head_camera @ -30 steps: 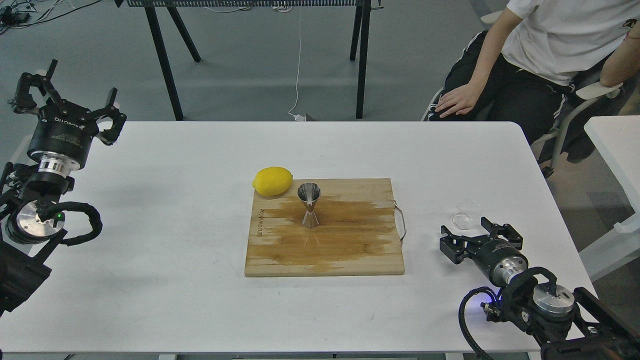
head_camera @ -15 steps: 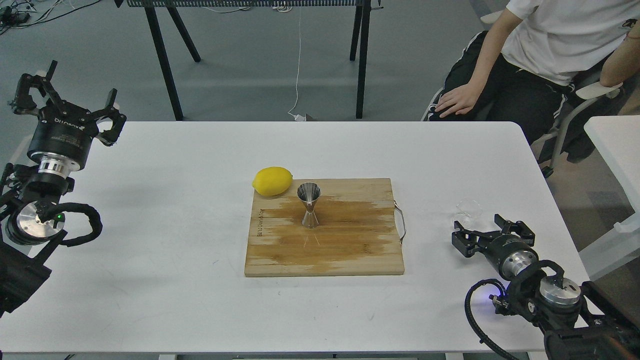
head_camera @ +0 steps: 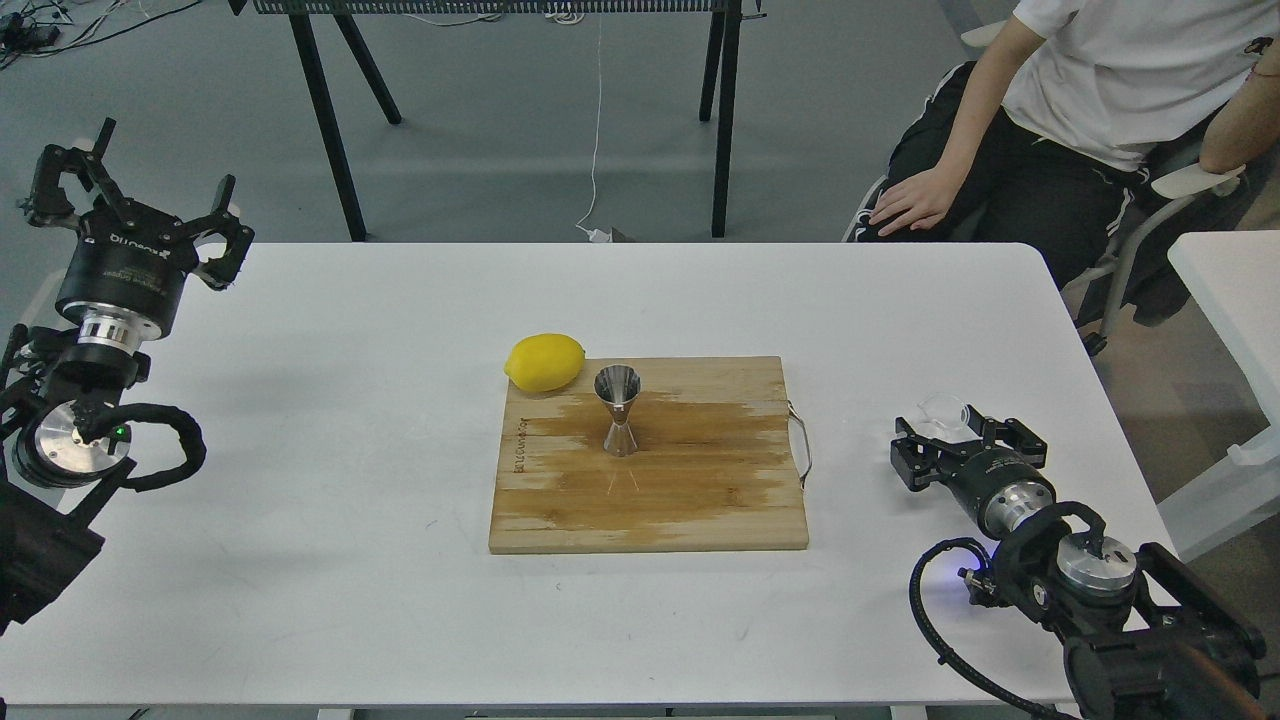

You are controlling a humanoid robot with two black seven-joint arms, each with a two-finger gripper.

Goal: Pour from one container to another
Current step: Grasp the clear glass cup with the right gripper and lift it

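The clear glass cup (head_camera: 941,406) stands on the white table right of the board; only its rim and upper wall show. My right gripper (head_camera: 962,434) is open right at it, one finger on each side of its lower part, which the gripper hides. The steel hourglass jigger (head_camera: 618,409) stands upright on the wooden cutting board (head_camera: 700,500) at mid-table. My left gripper (head_camera: 135,188) is open and empty at the table's far left edge, far from both.
A yellow lemon (head_camera: 545,362) rests at the board's back left corner, close to the jigger. A seated person (head_camera: 1080,110) is behind the table's right rear corner. A second white table (head_camera: 1235,290) stands at the right.
My right gripper has moved forward to the glass cup and now covers its lower part. The left arm, jigger and lemon have not moved.
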